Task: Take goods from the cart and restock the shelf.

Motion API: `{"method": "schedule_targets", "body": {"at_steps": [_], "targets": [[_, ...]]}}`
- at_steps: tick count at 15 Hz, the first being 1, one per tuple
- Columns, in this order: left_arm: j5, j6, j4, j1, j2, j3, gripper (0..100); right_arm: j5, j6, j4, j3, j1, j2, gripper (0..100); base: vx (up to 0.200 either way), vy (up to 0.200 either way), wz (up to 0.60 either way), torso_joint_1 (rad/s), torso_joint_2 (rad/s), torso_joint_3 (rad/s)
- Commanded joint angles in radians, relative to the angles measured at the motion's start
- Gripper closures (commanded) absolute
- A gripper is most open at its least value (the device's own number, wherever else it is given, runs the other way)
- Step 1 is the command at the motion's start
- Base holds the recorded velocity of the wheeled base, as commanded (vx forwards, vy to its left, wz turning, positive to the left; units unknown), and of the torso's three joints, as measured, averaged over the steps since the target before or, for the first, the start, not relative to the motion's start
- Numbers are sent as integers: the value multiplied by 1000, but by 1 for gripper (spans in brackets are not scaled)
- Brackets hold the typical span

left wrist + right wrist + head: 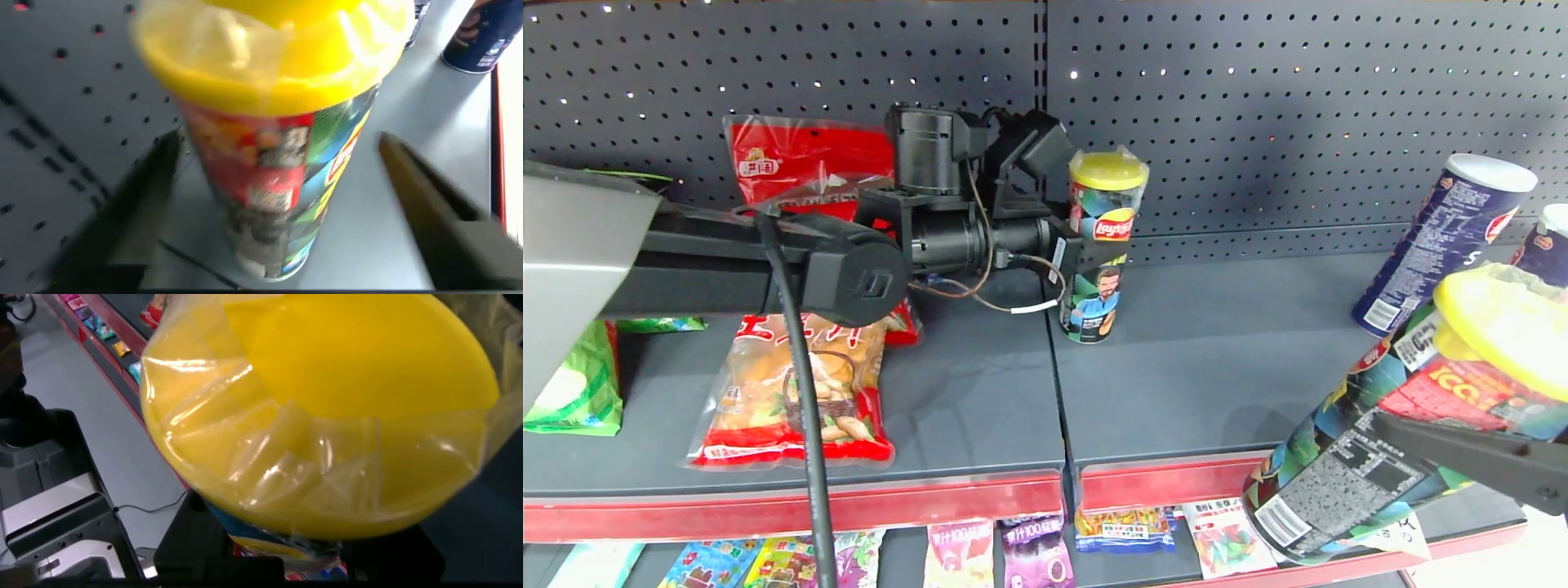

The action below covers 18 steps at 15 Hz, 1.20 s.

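Left gripper [282, 220] spread wide around standing can [1098, 302], far centre of shelf [1217, 359], not touching it. Risk: knocking it over on pull-out. Right gripper [1445, 433] clamped on tilted second can [1347, 465], near right; could slip, hit blue cans [1437, 245].

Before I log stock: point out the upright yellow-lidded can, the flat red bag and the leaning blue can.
upright yellow-lidded can [1112, 224], head view, upper label.
flat red bag [760, 388], head view, clear front.
leaning blue can [1441, 245], head view, side wall.
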Motion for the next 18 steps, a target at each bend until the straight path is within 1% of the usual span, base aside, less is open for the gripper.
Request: {"method": "schedule_targets", "body": {"at_steps": [1,4,7,8,9,10,11,12,13,17,18], "targets": [[-1,-4,0,-17,13,-6,100,0,1,0,0,-1,3,100,0,0,0,0,0,0],[-4,-7,-1,-22,4,7,100,0,1,0,0,-1,3,100,0,0,0,0,0,0],[-8,-15,-1,-17,-60,70,100,0,1,0,0,-1,3,100,0,0,0,0,0,0],[-23,-28,0,-17,-117,130,100,0,1,0,-1,-1,9,100,0,0,0,0,0,0],[-38,-36,-1,-20,-154,170,100,2,1,0,-4,-1,15,100,0,0,0,0,0,0],[-40,-47,0,-29,-184,207,100,3,1,-2,-9,-1,22,100,0,0,0,0,0,0],[-40,-48,-1,-32,-186,210,100,3,1,-2,-9,1,22,100,0,0,0,0,0,0],[-40,-90,-1,-66,-237,264,100,5,1,-3,-15,1,37,100,0,0,0,0,0,0],[-40,-97,-1,-80,-255,287,100,5,1,-3,-17,1,40,100,0,0,0,0,0,0],[-37,-97,-26,-112,-281,365,100,6,1,-3,-15,1,40,100,0,0,0,0,0,0],[-35,-97,-60,-117,-280,397,100,6,1,-3,-15,1,40,100,0,0,0,0,0,0]]}}
